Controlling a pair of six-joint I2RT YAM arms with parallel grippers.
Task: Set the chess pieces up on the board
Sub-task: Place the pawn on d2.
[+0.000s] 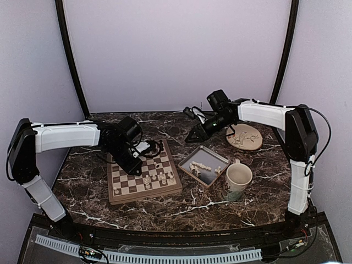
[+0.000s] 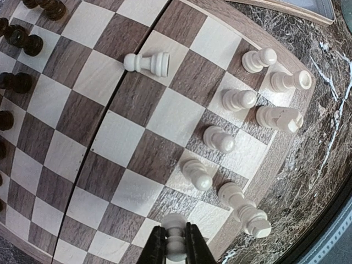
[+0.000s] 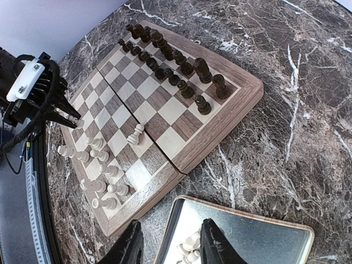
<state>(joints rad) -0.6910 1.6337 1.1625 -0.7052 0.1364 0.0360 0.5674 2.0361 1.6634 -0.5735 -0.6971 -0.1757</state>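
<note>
Left pincer (image 2: 176, 248) is gripping one cream pawn (image 2: 175, 224) upright over the board (image 2: 137, 99) edge squares, near the other cream chess pieces (image 2: 220, 138) standing there. Right pincer (image 3: 171, 243) is hovering open above the grey tray (image 3: 264, 236) on the desk (image 3: 275, 137), with loose chessmen (image 3: 190, 245) lying inside.

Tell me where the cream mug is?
In the top view, the cream ceramic mug stands on the right side, close beside the grey square metal tray.
</note>
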